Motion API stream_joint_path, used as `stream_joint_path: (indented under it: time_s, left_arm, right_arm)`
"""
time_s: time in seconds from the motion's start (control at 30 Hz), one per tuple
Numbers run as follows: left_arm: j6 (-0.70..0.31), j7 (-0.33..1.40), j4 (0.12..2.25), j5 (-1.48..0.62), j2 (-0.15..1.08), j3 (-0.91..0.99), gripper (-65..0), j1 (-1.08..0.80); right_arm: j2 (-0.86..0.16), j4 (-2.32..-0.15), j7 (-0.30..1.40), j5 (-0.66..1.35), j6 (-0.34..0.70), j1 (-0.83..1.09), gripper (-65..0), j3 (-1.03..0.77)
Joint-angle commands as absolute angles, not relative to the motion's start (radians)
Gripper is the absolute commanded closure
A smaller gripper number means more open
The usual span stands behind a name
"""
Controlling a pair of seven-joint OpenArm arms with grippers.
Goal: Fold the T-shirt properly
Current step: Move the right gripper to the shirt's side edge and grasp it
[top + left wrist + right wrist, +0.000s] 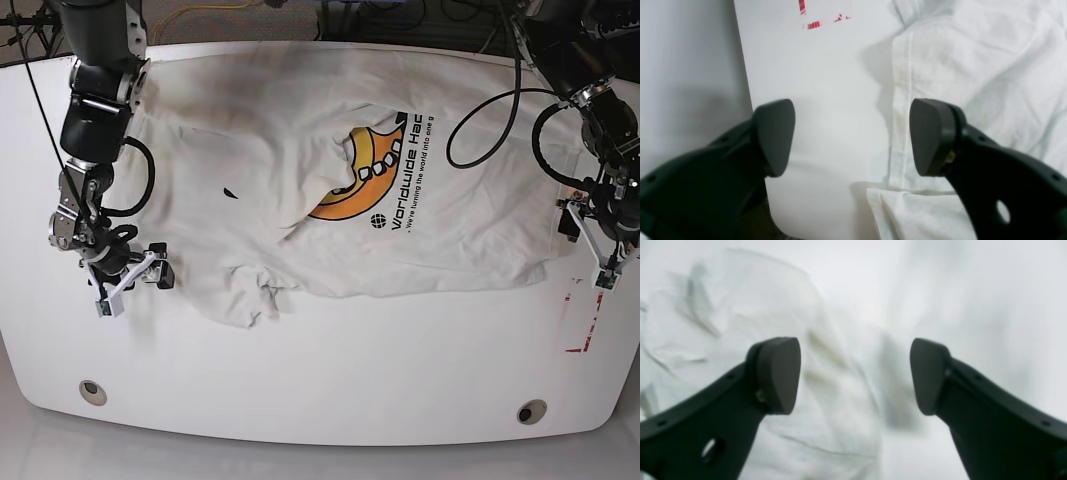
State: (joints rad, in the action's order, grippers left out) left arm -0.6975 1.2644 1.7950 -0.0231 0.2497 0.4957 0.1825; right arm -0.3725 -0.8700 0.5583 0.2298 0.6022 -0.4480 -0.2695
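In the left wrist view, the left gripper [852, 136] hung with its jaws spread wide and nothing between them, right over the hemmed edge of the T-shirt [973, 73]. One pad [775, 136] sat over bare table [826, 100], the other over cloth, so the hem ran up between them. Beyond the hem on the table side there was a bit of red tape marking [813, 24], and the table edge was close on that side too, so not much room to swing outward.

In the right wrist view, blurry as heck, the right gripper [855, 375] was also wide open and empty. The shirt filled the side under one pad [778, 373], with its rumpled edge running down roughly under the gap; past that edge it looked like plain tabletop. Couldn't tell if anything was touching the cloth.

In the base view, the T-shirt [300, 190] lay spread across the far half of the table [320, 390], print up, with one flap folded over onto the yellow-orange graphic [365, 175] and a bunched bit at its near edge. Each gripper sat at an outer edge of the shirt, left gripper [598, 235] and right gripper [125, 275]. My read: this was the pre-grasp stage, no proper fold made yet. The next move probably needed both to drop and pinch their edges, then carry them inward. Loads of open table nearer than the shirt.
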Motion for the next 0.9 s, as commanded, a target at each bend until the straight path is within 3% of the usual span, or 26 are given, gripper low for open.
stream_joint_path:
  time_s: [0.0,0.63,0.77,0.87]
  left_arm:
    - [-0.698,1.25,1.808,-0.024,0.263,0.499,-50.4,0.202]
    - [-0.698,1.25,1.807,-0.024,0.268,0.501,-50.4,0.202]
    - [-0.698,1.25,1.807,-0.024,0.268,0.499,-50.4,0.203]
    - [-0.698,1.248,1.79,-0.024,0.268,0.498,-50.4,0.205]
  right_arm:
    - [-0.406,-0.845,0.496,0.245,0.607,-0.487,-48.8,-0.234]
    - [-0.358,-0.826,0.466,0.245,0.604,-0.421,-48.0,-0.166]
    - [-0.341,-0.826,0.466,0.245,0.604,-0.42,-40.0,-0.166]
    - [-0.328,-0.831,0.467,0.245,0.607,-0.42,-28.5,-0.165]
